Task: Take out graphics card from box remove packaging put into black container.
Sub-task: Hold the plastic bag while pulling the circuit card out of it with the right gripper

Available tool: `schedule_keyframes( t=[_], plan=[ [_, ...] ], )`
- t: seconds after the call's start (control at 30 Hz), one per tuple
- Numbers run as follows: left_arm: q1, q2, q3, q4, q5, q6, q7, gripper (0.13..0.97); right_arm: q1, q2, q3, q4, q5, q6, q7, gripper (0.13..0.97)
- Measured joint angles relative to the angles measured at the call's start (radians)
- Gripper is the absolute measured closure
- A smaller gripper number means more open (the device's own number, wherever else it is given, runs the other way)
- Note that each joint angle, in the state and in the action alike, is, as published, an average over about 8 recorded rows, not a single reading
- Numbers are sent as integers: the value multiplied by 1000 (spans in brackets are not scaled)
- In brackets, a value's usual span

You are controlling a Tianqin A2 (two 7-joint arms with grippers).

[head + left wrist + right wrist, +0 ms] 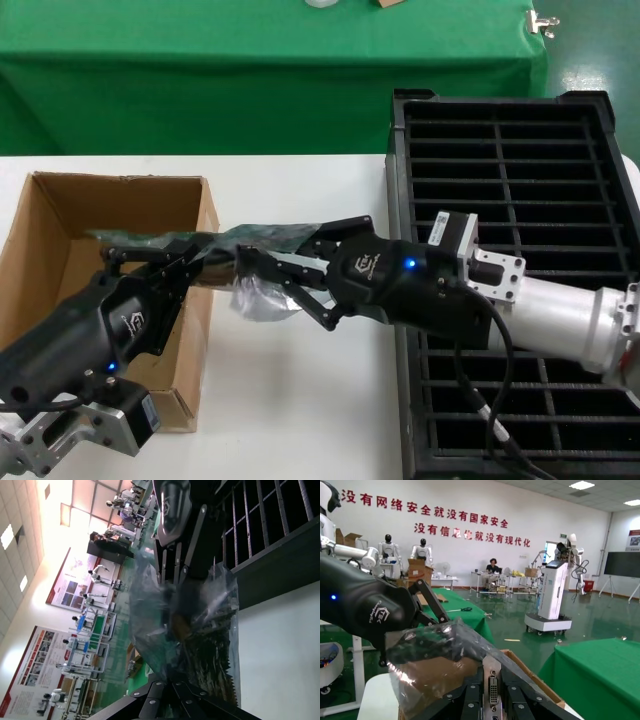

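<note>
**A:** Where are your fingers right now?

**B:** Your left gripper (215,262) has its fingers closed on the bag (262,298) from the box side, pinching the end that lies over the box's right wall. Your right gripper (262,275) comes in from 3 o'clock, its fingers closed on the card's metal bracket, so both hold card and bag between them, above the desk (300,400).

**A:** And the card?

**B:** The card (250,236) is inside the bag except for its bracket, lifted off the desk, stretching from the box's right wall toward 3 o'clock. In your right wrist view its bracket (493,690) with a white connector sits just between your right fingers (470,705), the bag (440,655) behind it. In your left wrist view the bag (195,620) is crinkled, with the dark board showing through it.

**A:** The rest?

**B:** The box (60,240) sits at 9 o'clock on the desk, open on top; your left arm crosses its near left corner. The container (600,200) stands at 3 o'clock, just beside the desk's bare middle, and your right arm reaches over its slots.
</note>
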Motion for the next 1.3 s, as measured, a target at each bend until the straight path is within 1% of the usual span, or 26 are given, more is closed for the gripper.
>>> schedule_keyframes(
  t=[0.67, 0.83, 1.03, 1.3],
  plan=[
    [0, 0, 0, 0, 0, 0, 0, 958, -31, 48, 18, 66, 7, 8, 18, 906],
    [0, 0, 0, 0, 0, 0, 0, 958, -37, 68, 23, 103, 9, 7, 32, 906],
    [0, 0, 0, 0, 0, 0, 0, 958, -52, 126, 35, 191, 4, 6, 61, 906],
    [0, 0, 0, 0, 0, 0, 0, 958, -77, 250, 79, 344, -28, 35, 120, 906]
  ],
)
